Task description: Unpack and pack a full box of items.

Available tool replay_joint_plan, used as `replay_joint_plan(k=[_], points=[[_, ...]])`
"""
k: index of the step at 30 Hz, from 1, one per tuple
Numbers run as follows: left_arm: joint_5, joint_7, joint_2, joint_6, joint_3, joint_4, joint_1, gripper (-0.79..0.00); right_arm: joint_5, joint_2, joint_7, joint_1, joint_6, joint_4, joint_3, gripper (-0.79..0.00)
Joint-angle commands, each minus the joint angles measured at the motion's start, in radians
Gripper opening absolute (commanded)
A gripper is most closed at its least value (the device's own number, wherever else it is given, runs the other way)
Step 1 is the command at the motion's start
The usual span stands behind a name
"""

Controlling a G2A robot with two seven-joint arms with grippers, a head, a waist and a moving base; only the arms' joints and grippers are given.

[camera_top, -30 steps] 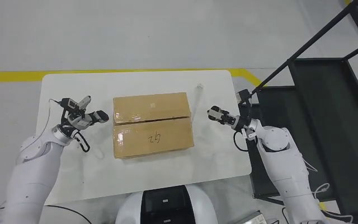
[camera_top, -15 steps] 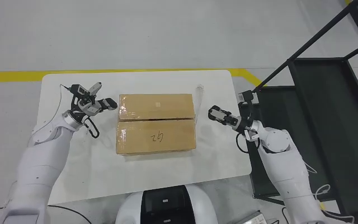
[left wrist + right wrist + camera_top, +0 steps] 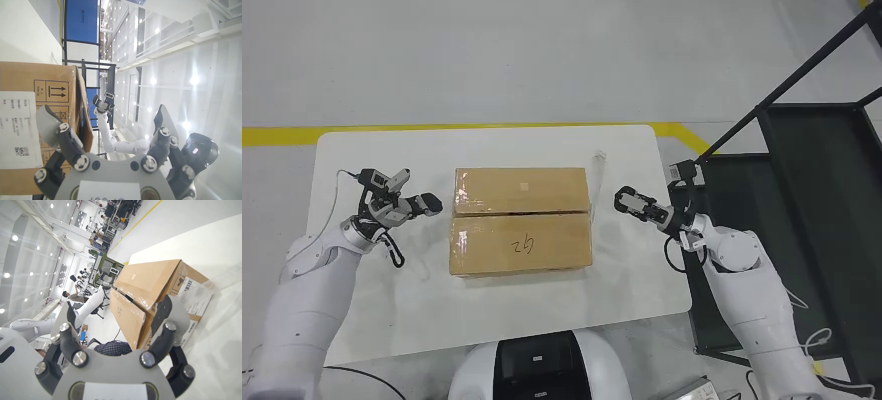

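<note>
Still closed box (image 3: 520, 220): centred on the surface (image 3: 372, 300), resting where we nudged it square a moment ago.
Left claw (image 3: 430, 206): tips apart, backed off the box's left end (no contact now).
Right claw (image 3: 622, 200): tips apart, just beside the right end.
Meaning: we judge flap-opening comes next.

The box (image 3: 521, 221) blocks the middle of the surface (image 3: 412, 300), leaving bare strips along both short ends, a broad one on its near side and a narrower one beyond it. The left gripper (image 3: 432, 206), fingers spread, hangs just off the box's left end and the right gripper (image 3: 621, 200), likewise spread, near its right end, neither touching cardboard. A small clear plastic piece (image 3: 598, 157) lies by the box's far right corner, and a black rack (image 3: 812, 180) stands past the right end.
</note>
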Motion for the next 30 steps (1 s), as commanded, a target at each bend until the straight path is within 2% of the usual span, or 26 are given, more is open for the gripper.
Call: replay_joint_plan(k=[1, 4, 8, 25, 30], points=[[0.000, 0.000, 0.000, 0.000, 0.000, 0.000, 0.000, 0.000, -0.025, 0.001, -0.002, 0.000, 0.018, -0.008, -0.007, 0.000], [0.000, 0.000, 0.000, 0.000, 0.000, 0.000, 0.000, 0.000, -0.051, 0.005, 0.057, 0.007, 0.040, -0.003, -0.031, 0.000], [0.027, 0.057, 0.005, 0.017, -0.013, -0.038, 0.026, 0.000, -0.046, 0.008, 0.108, 0.017, 0.044, 0.020, -0.063, 0.000], [0.028, 0.085, 0.012, 0.028, -0.061, -0.087, 0.075, 0.000, -0.012, 0.000, 0.095, 0.073, 0.024, 0.068, -0.188, 0.000], [0.028, 0.085, 0.013, 0.032, -0.070, -0.096, 0.087, 0.000, 0.023, 0.002, 0.124, 0.077, 0.020, 0.057, -0.209, 0.000]])
